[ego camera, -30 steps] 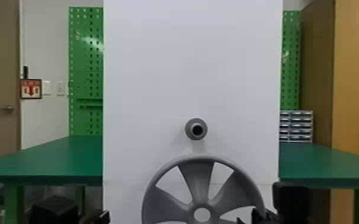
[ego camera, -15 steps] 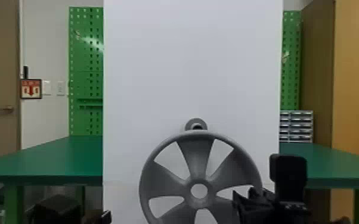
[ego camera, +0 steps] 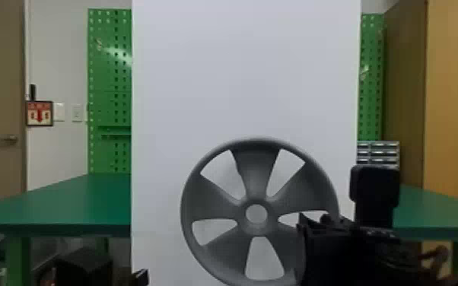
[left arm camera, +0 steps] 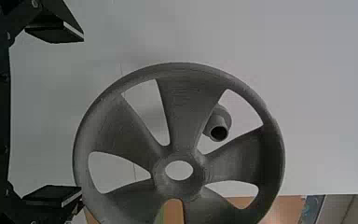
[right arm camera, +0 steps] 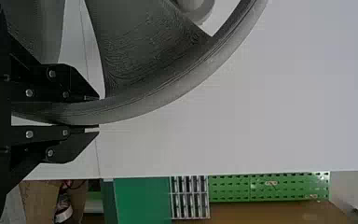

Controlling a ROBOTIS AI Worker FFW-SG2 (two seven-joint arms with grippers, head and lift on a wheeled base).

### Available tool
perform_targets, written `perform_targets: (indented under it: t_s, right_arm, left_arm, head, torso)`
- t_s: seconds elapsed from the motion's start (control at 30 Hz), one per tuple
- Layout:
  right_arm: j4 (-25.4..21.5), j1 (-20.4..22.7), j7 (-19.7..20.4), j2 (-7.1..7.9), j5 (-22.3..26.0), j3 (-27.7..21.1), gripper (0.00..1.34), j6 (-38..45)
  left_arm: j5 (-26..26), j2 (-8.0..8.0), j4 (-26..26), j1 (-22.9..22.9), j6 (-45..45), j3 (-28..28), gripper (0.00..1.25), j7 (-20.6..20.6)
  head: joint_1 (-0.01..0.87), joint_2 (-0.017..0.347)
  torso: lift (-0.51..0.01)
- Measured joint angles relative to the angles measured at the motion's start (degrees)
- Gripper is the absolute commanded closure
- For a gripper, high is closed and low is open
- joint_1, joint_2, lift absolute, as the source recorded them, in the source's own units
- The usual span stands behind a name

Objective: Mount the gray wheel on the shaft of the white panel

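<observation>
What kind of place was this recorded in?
Probably a workshop or robotics lab: there are green pegboards, a green-topped workbench and a small-parts drawer unit behind the white panel.

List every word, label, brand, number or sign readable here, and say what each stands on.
No word, brand or number is readable.
Framed sign on the wall by the door: a red arrow pointing down; its print is too small and blurred to read.
Gray wheel and white panel: no print seen.
</observation>
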State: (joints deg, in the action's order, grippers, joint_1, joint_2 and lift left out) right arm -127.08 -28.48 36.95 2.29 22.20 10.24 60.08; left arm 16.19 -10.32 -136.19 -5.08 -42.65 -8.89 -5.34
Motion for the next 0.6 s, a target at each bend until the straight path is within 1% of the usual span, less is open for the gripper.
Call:
perform_targets:
  t_s: [0.27,0.6]
  right_arm:
    - [0.0,-2.7,3.4,0.09,4.6,-0.7,1.32,-0.1]
    - [0.7,-5.5,5.3,0.17,7.6,-1.2,1.32,-0.4]
  left_arm:
    - [0.2,-0.26,0.6,-0.7,-0.2,-1.0,0.13,0.1]
    - [0.2,-0.47,1.0,-1.3,-0.5,-1.8,0.13,0.1]
  head:
    - [0.034,0.034]
    - [0.034,0.034]
  torso:
    - [-0.489]
    - [-0.489]
